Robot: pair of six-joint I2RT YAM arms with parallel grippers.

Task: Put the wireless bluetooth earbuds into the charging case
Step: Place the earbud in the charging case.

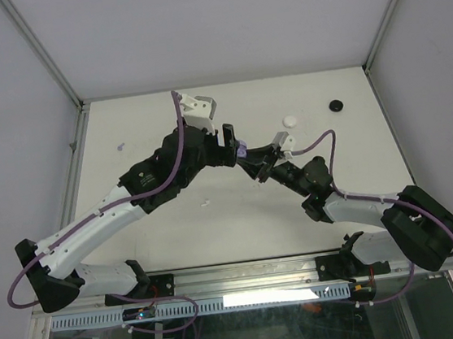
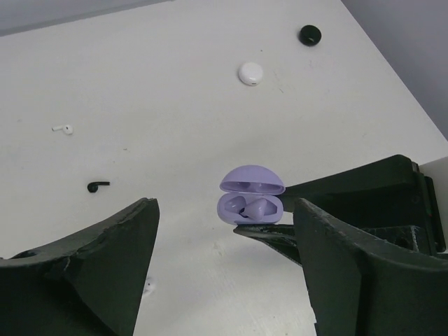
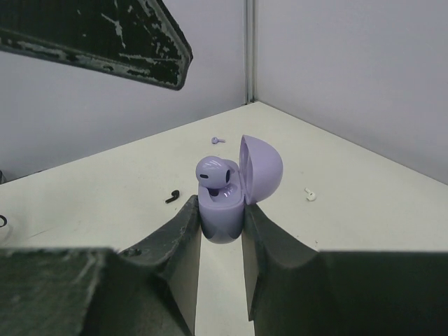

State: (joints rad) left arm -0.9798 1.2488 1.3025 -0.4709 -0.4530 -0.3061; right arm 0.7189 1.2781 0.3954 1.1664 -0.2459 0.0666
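The lilac charging case [image 3: 222, 213] is held above the table with its lid up, and my right gripper [image 3: 221, 210] is shut on its lower half. One lilac wireless bluetooth earbud lies in one of its wells. It stands up above the case rim. My left gripper [image 2: 225, 234] hangs open just in front of the case with nothing between its fingers. One left finger [image 3: 105, 42] shows above the case in the right wrist view. In the top view both grippers meet at the case [image 1: 242, 150] at mid-table.
Loose on the table lie a black earbud [image 2: 98, 186], a white earbud [image 2: 64, 129] and a small lilac one [image 3: 218, 140]. A white round puck [image 2: 250, 73] and a black puck [image 2: 309, 34] sit at the back right. Walls close in the back corner.
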